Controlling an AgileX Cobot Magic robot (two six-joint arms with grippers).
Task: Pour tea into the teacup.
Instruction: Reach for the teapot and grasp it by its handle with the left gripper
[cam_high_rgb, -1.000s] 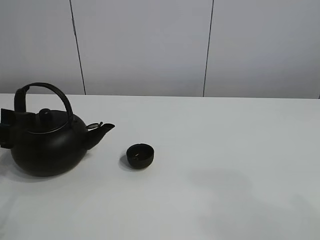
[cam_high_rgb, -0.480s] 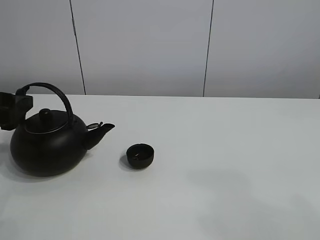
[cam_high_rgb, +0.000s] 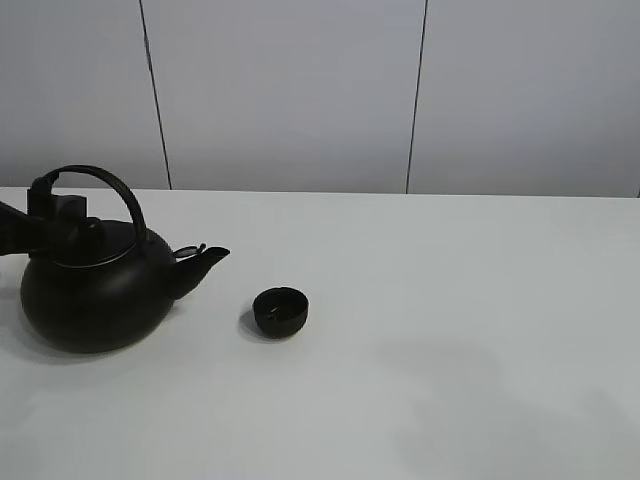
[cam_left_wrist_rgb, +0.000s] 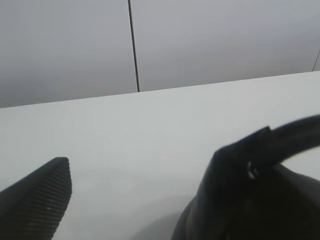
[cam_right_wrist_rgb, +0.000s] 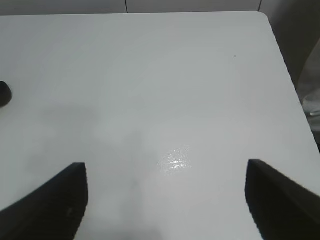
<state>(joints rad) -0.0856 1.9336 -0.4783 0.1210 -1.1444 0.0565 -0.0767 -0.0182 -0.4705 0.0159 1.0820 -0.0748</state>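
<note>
At the table's (cam_high_rgb: 450, 300) left edge, your left gripper (cam_left_wrist_rgb: 142, 165) gapes beside the kettle handle (cam_high_rgb: 115, 185). Your right gripper (cam_right_wrist_rgb: 165, 170) hangs spread; the teacup (cam_high_rgb: 280, 312) stands upright.

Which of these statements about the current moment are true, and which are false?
1. The kettle stands upright on the table. True.
2. The teacup lies on its side. False: it stands upright with its opening up, apart from the kettle.
3. The kettle's spout points toward the teacup's side of the table. True.
4. The right gripper holds the teacup. False: it is open over bare table and holds nothing.
5. The left gripper is shut. False: its fingers stand wide apart, with the kettle's handle next to one finger.
</note>
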